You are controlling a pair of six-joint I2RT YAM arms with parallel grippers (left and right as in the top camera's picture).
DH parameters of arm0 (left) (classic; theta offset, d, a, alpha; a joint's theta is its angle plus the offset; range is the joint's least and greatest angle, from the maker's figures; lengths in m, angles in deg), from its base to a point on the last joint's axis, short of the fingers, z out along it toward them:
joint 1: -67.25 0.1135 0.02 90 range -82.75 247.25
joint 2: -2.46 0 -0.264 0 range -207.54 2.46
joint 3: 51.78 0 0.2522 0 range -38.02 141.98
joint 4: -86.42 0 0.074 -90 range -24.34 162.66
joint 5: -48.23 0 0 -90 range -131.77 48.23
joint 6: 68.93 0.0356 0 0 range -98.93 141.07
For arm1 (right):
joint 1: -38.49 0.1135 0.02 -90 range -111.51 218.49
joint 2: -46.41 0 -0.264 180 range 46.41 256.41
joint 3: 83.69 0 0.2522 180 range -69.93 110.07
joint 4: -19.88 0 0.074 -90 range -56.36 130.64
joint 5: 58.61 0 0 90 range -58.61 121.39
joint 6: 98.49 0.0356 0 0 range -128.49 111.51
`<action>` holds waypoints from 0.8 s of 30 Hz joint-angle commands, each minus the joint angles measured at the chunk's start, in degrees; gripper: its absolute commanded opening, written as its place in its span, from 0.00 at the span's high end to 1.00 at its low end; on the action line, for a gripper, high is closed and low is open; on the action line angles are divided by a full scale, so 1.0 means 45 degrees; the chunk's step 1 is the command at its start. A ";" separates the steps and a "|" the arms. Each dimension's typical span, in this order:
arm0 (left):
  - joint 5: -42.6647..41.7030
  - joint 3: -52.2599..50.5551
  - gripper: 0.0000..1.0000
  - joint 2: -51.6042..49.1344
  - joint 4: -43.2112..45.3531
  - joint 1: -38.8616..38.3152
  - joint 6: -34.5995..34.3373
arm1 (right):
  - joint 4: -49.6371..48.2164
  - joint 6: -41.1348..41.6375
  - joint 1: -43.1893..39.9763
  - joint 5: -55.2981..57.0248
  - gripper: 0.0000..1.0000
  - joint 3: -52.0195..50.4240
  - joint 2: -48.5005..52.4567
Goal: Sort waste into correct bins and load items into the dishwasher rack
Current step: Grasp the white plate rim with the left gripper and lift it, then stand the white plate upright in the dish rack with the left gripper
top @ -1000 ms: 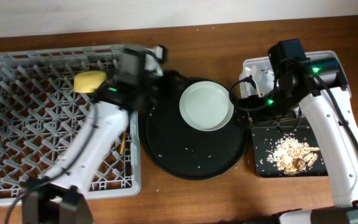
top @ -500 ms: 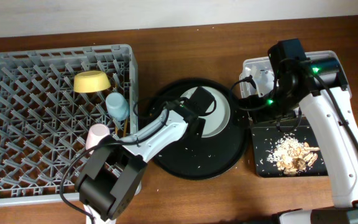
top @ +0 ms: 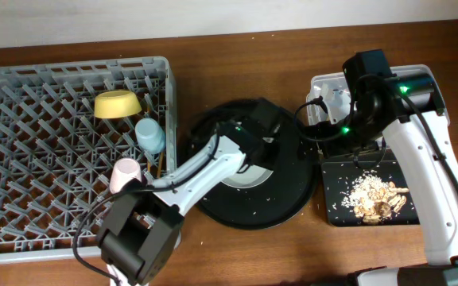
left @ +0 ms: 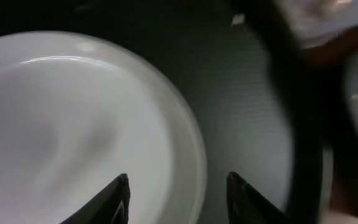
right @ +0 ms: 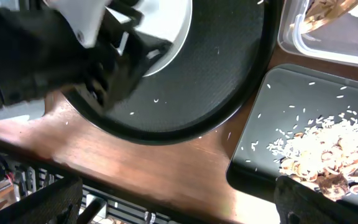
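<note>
The white plate (top: 253, 171) lies on the round black tray (top: 249, 202), largely covered by my left arm. In the left wrist view the plate (left: 73, 124) fills the left side, and my left gripper (left: 178, 186) is open with the plate's right rim between its fingers. From overhead the left gripper (top: 273, 131) is over the plate's far right. My right gripper (right: 179, 205) is open and empty, hovering (top: 318, 125) by the clear tub (top: 332, 89). Beige food scraps (top: 376, 197) lie in the black rectangular tray (top: 334, 208).
The grey rack (top: 22, 230) at the left holds the yellow bowl (top: 118, 104), light blue cup (top: 150, 135) and pink cup (top: 126, 173). The clear tub (right: 328, 37) holds something white and brown. Rice grains dot the round tray (right: 229, 81).
My left arm swung from the rack's far right corner to the round tray and now sits at the plate's right rim. The cups in the rack came into view. The right arm has not moved.
</note>
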 commanded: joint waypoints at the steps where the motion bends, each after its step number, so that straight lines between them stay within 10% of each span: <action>1: -0.0865 0.0073 0.52 -0.0325 0.0636 -0.0656 -0.0097 | 0.0005 0.0005 -0.0039 0.0063 0.01 0.0034 -0.0053; 8: 0.0000 0.0073 0.62 -0.2472 0.1277 -0.1088 -0.0092 | 0.0005 0.0005 -0.0039 0.0063 0.01 0.0034 -0.0053; 12: 0.0000 0.0078 1.00 -0.2599 0.1083 -0.1093 -0.0092 | 0.0005 0.0005 -0.0039 0.0063 0.01 0.0034 -0.0053; 21: 0.0772 0.5119 1.00 -0.1316 -0.3453 0.0889 0.0214 | 0.0005 0.0005 -0.0039 0.0063 0.01 0.0034 -0.0053; 24: -0.2803 0.6567 1.00 -0.0733 -0.3521 0.2803 0.0345 | 0.0005 0.0005 -0.0039 0.0063 0.01 0.0034 -0.0053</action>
